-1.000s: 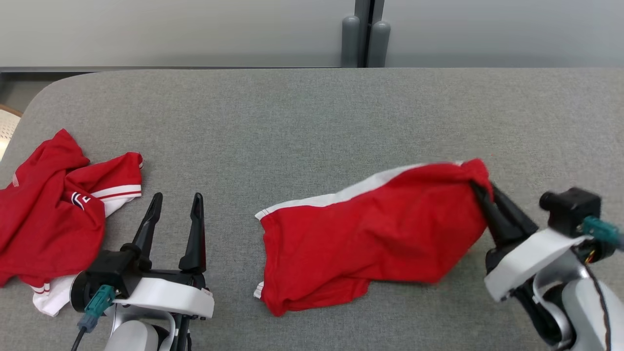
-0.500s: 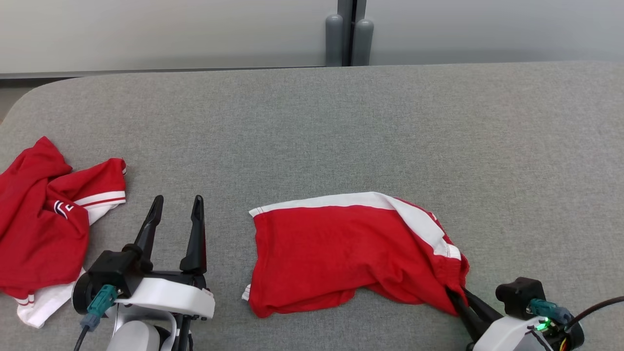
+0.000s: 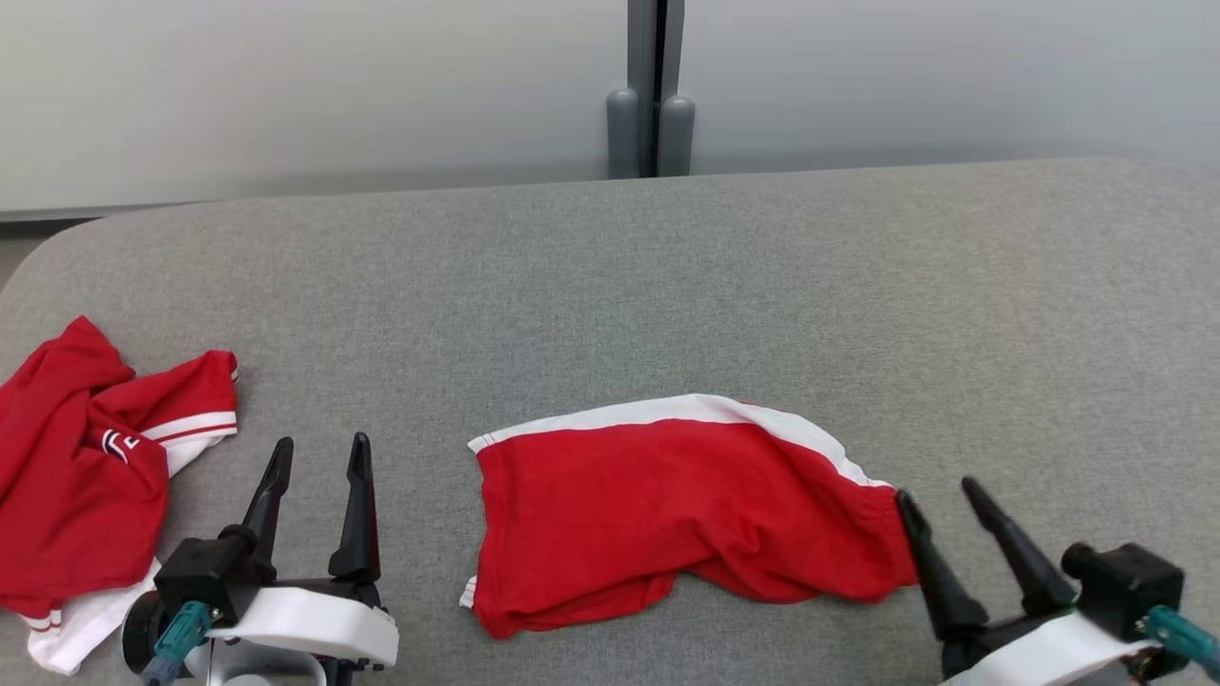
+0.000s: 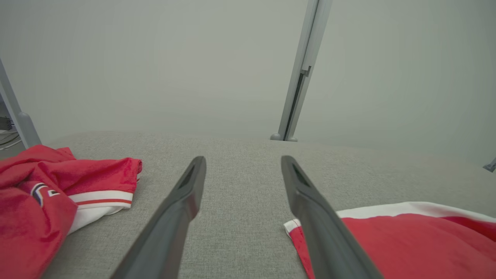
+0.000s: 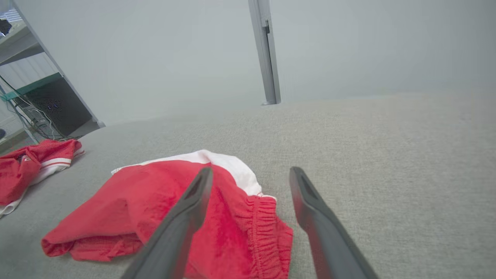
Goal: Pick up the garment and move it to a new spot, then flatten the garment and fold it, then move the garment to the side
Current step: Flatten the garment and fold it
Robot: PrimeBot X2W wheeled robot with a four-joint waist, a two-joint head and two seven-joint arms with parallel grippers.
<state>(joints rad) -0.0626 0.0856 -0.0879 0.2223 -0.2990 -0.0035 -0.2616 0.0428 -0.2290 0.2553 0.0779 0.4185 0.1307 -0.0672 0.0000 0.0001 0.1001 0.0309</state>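
Lying rumpled on the grey surface, near-centre: red garment. Spread wide and empty, just right of its elastic waistband: right gripper. Equally wide, empty, to its left: left gripper. Probably light, limp, drapey; best pinched at waistband corners or leg hem.

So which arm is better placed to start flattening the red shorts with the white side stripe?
Probably the right. The right gripper, jaws open, sits at the bunched elastic waistband of the red white-striped shorts; the left gripper, also open, stands apart from the leg hem.
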